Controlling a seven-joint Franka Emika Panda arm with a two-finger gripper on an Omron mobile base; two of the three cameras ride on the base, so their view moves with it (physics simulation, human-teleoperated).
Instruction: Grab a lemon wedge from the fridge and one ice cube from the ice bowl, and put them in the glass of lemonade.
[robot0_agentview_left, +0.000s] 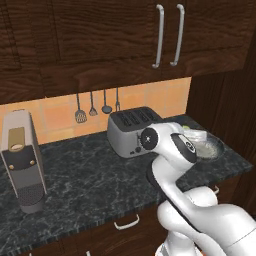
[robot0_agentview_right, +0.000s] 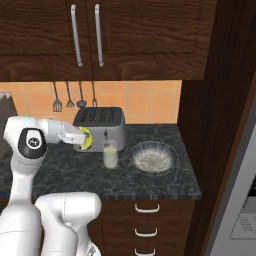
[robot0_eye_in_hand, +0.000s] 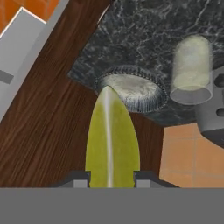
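My gripper is shut on the lemon wedge, a yellow-green sliver standing up between the two fingertips. From the right base view the gripper hangs over the counter in front of the toaster, with the lemon wedge at its tip, just left of and slightly above the glass of lemonade. Right of the glass sits the ice bowl. The hand view looks at the ice bowl straight ahead, with the glass to one side. A grey fridge stands at the far right.
The silver four-slot toaster stands behind the gripper against the tiled wall. A tall coffee machine is at the counter's left end. Utensils hang on the wall, with dark upper cabinets overhead. A dark wood panel bounds the counter's right end.
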